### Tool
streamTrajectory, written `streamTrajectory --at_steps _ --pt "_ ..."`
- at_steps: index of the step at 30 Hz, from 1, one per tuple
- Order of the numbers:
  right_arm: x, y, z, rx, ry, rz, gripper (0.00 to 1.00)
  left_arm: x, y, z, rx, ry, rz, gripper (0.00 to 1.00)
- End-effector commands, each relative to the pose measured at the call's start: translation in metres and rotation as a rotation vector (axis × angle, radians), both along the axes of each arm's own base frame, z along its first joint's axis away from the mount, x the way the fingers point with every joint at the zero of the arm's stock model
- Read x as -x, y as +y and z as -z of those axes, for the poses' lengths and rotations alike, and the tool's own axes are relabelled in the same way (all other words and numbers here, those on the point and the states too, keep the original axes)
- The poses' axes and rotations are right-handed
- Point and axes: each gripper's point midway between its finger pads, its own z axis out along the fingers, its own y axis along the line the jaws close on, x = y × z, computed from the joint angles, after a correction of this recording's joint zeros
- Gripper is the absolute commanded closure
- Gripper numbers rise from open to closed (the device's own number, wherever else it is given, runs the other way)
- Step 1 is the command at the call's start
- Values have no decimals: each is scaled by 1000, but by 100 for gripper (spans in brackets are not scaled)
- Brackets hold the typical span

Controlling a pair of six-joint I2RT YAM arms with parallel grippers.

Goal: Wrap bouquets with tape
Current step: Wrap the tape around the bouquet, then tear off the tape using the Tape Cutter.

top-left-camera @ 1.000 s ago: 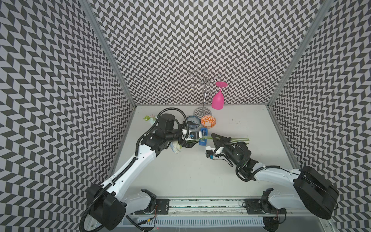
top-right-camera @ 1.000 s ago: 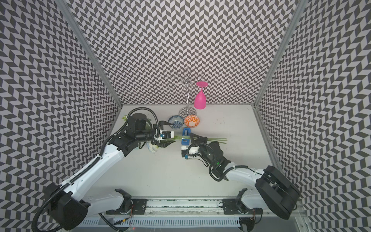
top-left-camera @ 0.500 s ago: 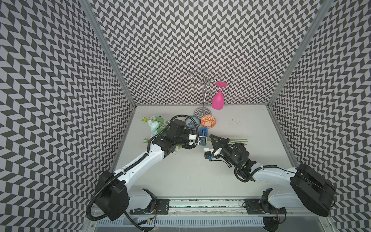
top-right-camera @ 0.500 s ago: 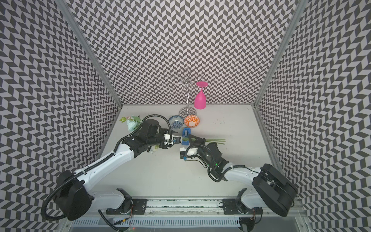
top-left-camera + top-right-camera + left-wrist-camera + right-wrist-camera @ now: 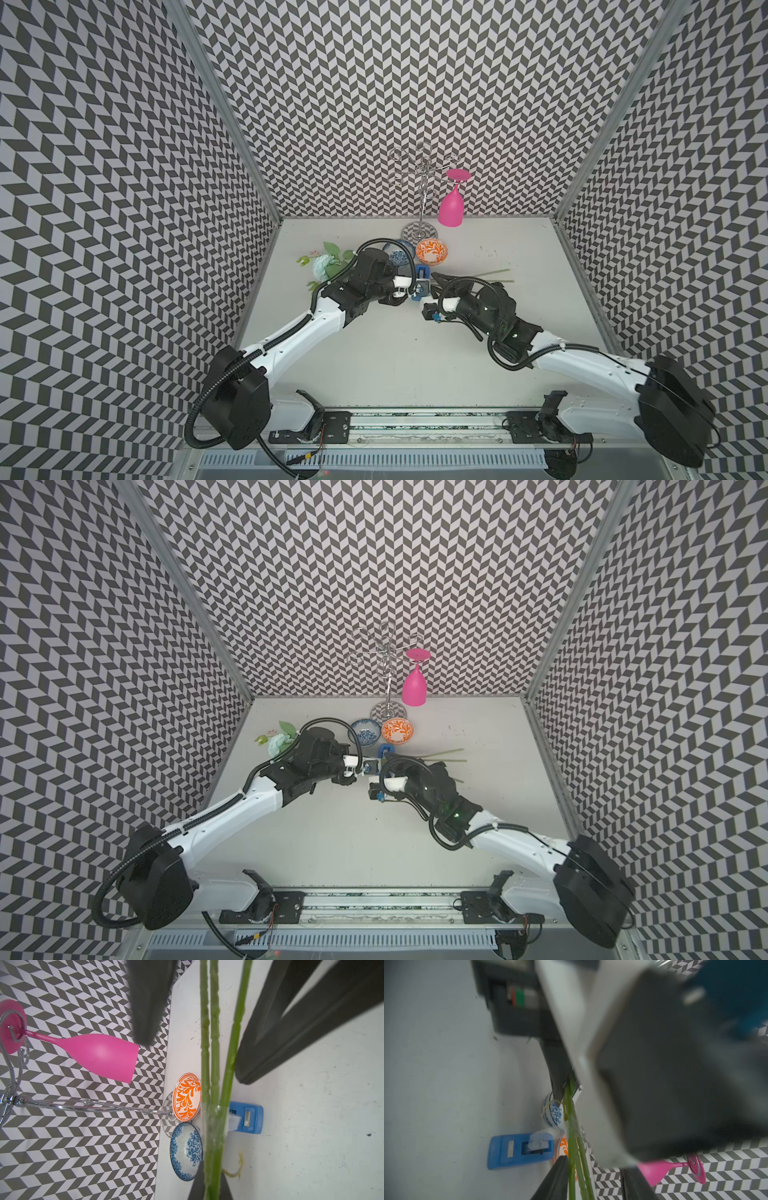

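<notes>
Left claw clamped tight on the bouquet stems; blooms lay back behind its wrist. Right claw stood partly open, the stems running between its fingers, not pinched. Tape, in a blue dispenser, sat on the table just ahead of the left claw's tips, beside the stems.

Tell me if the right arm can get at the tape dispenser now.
Probably yes. The tape dispenser lies uncovered on the table close beside the right gripper, whose open jaws straddle the bouquet stems; it would need to clear those first.
</notes>
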Motion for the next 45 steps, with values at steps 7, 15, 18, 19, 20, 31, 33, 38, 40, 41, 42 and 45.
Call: streamTrajectory --at_steps 7,15,18,19,20,31,33,38,40,41,42,45 --pt "37 -22 -50 -269 354 -214 44 -7 7 -6 16 -34 -23 100" --pt "-45 -96 -138 -919 578 140 16 25 7 -16 27 -77 45 100" --pt "-86 -98 -120 -1053 889 272 18 44 3 -15 35 -115 72 100" --pt "-94 -89 -104 -1041 995 291 20 51 2 -12 36 -119 83 100" --pt "-96 -81 -94 -1019 1069 287 22 54 1 -8 37 -120 84 100" --pt "-84 -31 45 -897 1638 192 33 71 -4 50 -82 43 60 100" --pt "-75 -26 66 -892 1723 181 35 72 -2 53 -96 61 52 100" --pt "-53 -5 99 -893 1840 129 37 76 -3 49 -87 65 63 100" --pt "-47 4 109 -881 1887 117 39 76 -1 52 -95 70 59 100" --pt "-46 6 112 -890 1893 120 40 75 -1 53 -100 72 54 100" --pt "-45 8 115 -904 1896 123 41 75 -1 54 -102 73 54 100" --pt "-43 14 126 -914 1916 154 42 74 -2 58 -109 77 57 100"
